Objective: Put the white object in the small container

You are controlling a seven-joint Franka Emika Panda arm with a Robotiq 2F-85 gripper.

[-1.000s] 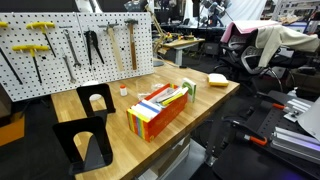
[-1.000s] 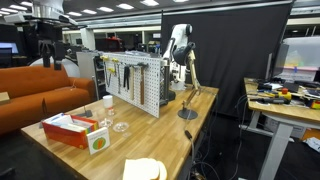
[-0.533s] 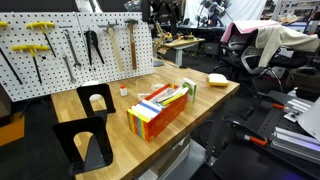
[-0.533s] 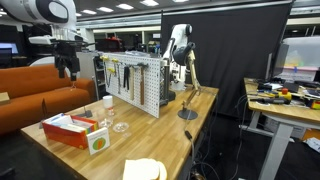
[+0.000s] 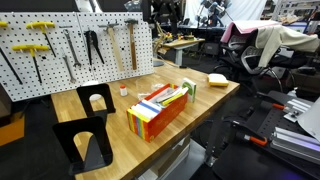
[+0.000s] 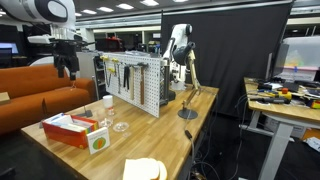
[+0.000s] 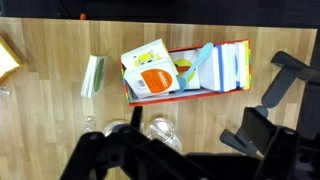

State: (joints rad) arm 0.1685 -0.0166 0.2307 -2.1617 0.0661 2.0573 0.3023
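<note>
The tiny white object with a red end (image 5: 124, 90) stands on the wooden table (image 5: 110, 120) near the pegboard, behind the multicoloured box (image 5: 160, 110). I cannot pick it out in the wrist view. The small clear container (image 7: 160, 131) sits beside the box (image 7: 190, 70); it also shows in an exterior view (image 6: 120, 126). My gripper (image 6: 68, 67) hangs high above the box and the clear container. In the wrist view its dark fingers (image 7: 150, 160) fill the bottom edge, apparently open and empty.
A pale yellow sponge block (image 5: 217, 78) lies at a table corner. A green-and-white block (image 7: 93, 75) lies next to the box. Two black stands (image 5: 95, 97) (image 5: 85, 140) sit at the other end. A tool pegboard (image 5: 70, 40) backs the table.
The arm swung further into the exterior view and the gripper came down a little a second ago. Since half a second ago the gripper has moved only slightly.
</note>
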